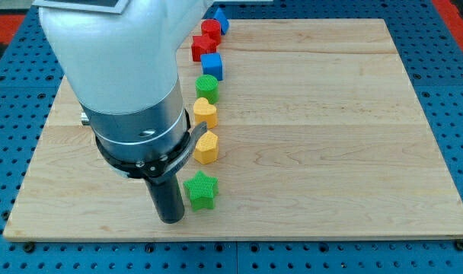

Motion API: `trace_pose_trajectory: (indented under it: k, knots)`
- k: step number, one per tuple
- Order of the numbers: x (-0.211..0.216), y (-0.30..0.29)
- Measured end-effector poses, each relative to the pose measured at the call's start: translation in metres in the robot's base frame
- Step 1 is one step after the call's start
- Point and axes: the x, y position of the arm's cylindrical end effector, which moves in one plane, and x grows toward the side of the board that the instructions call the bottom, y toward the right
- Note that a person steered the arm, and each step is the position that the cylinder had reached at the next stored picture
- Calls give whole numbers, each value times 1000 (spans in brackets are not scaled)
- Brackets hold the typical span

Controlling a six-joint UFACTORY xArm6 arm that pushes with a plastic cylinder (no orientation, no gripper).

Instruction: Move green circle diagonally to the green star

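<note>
The green circle (207,86) sits in a column of blocks left of the board's middle, below a blue cube (212,65). The green star (200,190) lies near the board's bottom edge, at the foot of that column. My tip (170,219) rests on the board just left of the green star and slightly below it, close to touching. The green circle is well above my tip, with two yellow blocks between it and the star.
A yellow heart (205,112) and a yellow hexagon (206,147) lie between circle and star. A red block (202,47), a second red block (211,29) and a blue block (220,19) sit at the top. The arm's large grey body (117,76) hides the board's upper left.
</note>
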Motion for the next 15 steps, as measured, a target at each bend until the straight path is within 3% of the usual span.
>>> trace_pose_trajectory:
  k: [3,5,7,10,11,13,14,15]
  knots:
    - [0,-14]
    - [-78,-53]
    - [-177,-53]
    - [-203,-15]
    - [-216,23]
    - [-221,185]
    - [-235,139]
    - [-253,160]
